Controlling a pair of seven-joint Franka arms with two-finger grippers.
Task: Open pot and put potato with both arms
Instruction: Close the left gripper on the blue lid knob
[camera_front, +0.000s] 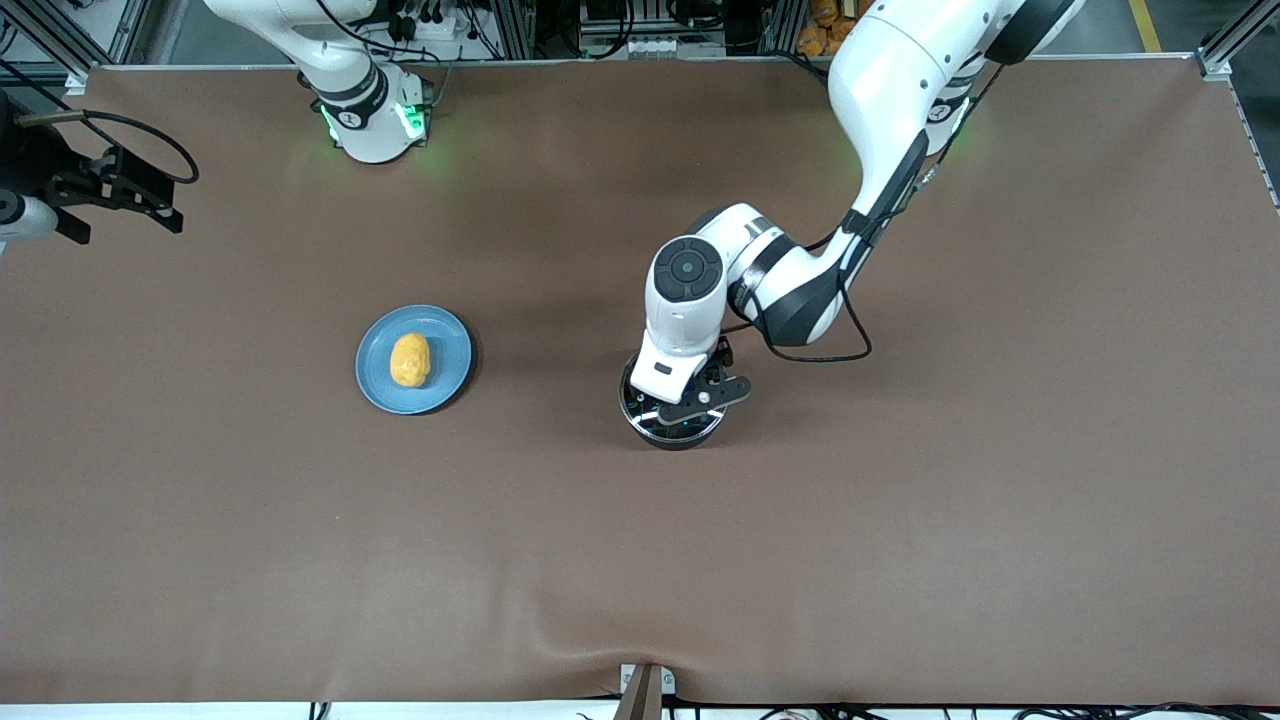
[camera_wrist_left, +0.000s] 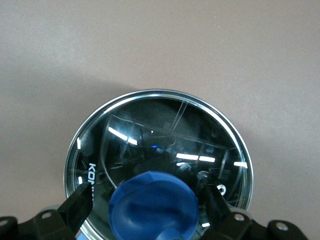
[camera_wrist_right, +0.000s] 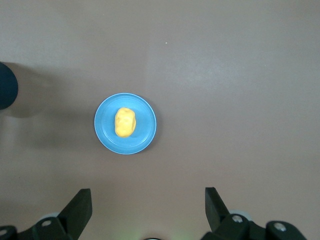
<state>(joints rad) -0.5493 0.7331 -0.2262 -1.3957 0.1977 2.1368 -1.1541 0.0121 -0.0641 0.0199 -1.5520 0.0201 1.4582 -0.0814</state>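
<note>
The black pot (camera_front: 668, 432) stands near the table's middle with its clear glass lid (camera_wrist_left: 165, 135) on; its handle is hidden under the arm. My left gripper (camera_front: 690, 400) is down over the lid. In the left wrist view the left gripper (camera_wrist_left: 149, 196) is open, with a finger on each side of the blue knob (camera_wrist_left: 152, 212) and a gap on both sides. The yellow-orange potato (camera_front: 410, 360) lies on the light-blue plate (camera_front: 450, 345), toward the right arm's end of the table. My right gripper (camera_wrist_right: 148, 210) is open and empty, high above the table, looking down on the potato (camera_wrist_right: 125, 122).
The brown table cover (camera_front: 900, 520) has a fold at its edge nearest the front camera. The right arm's base (camera_front: 372, 120) stands at the table's edge with green lights. The plate (camera_wrist_right: 145, 137) lies alone on the bare cover.
</note>
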